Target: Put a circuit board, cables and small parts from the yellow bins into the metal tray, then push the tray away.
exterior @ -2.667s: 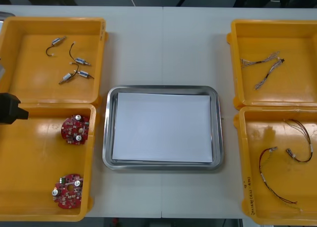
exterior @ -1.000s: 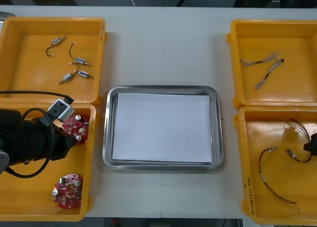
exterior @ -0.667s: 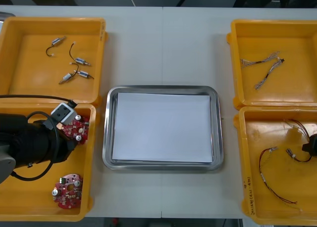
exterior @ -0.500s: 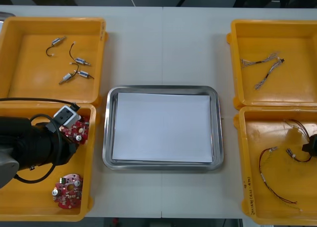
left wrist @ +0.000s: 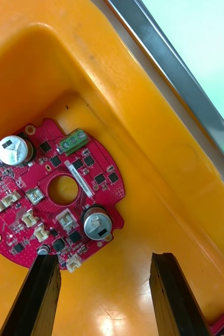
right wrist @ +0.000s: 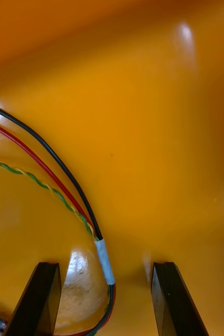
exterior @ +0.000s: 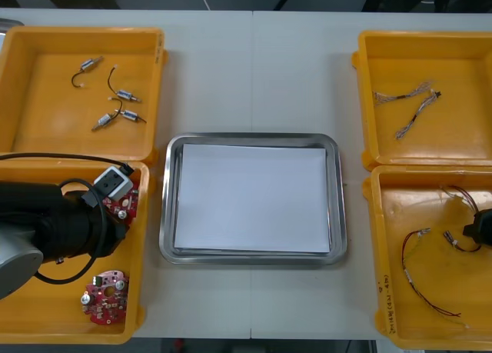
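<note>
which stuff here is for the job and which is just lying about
In the job: left gripper, open by a circuit board; right gripper, open around a cable; metal tray; small metal parts; yellow bins.
Just there: second circuit board; table.

a: how's the light over the table [exterior: 254, 68]?
b: bright and even, from overhead; my arms throw only soft shadows.
a: any glare?
b: pale hot spots on the bin [right wrist: 181, 32] ahead of my right pincer [right wrist: 105, 268], and the tray [left wrist: 195, 97] rim gleams beyond my left pincer [left wrist: 104, 257].
</note>
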Available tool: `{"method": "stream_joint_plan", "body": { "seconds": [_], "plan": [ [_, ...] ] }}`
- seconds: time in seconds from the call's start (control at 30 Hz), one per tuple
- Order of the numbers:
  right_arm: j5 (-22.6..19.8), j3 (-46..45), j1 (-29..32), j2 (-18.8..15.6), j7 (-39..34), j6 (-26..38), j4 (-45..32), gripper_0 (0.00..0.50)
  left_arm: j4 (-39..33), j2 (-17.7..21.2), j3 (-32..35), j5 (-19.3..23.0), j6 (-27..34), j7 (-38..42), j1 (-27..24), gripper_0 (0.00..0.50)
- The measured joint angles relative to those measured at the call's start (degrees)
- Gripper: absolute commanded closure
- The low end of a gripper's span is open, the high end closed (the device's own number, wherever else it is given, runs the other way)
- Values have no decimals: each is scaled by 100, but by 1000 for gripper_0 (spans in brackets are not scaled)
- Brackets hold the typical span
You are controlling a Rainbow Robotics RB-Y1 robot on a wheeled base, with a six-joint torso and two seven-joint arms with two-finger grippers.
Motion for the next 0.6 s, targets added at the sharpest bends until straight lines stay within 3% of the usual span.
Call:
{"method": "stream_joint_plan", "body": {
  "seconds": [0.17, 0.2, 0.23, 0.27, 0.3, 0.33, 0.37, 0.6],
  "plan": [
    [0, 0, 0, 0, 0, -4, 0, 0, 128, 0, -67, -3, -61, 1, -95, 0],
    [0, 0, 0, 0, 0, -4, 0, 35, 150, 0, -82, -4, -76, 1, -112, 0],
    [0, 0, 0, 0, 0, -4, 0, 155, 168, 0, -94, -5, -90, 1, -126, 0],
    [0, 0, 0, 0, 0, -4, 0, 320, 185, 0, -106, -6, -100, 1, -141, 0],
    [0, 0, 0, 0, 0, -4, 0, 422, 199, 0, -112, -6, -113, 1, -150, 0],
    [0, 0, 0, 0, 0, -3, 0, 476, 212, 0, -118, -7, -115, 2, -161, 0],
    [-1, 0, 0, 0, 0, -3, 0, 500, 223, 0, -128, -12, -116, 2, -176, 0],
    [-7, -1, 0, 0, -1, -2, 4, 500, 312, 0, -290, -152, -122, 4, -298, 0]
  ]
}}
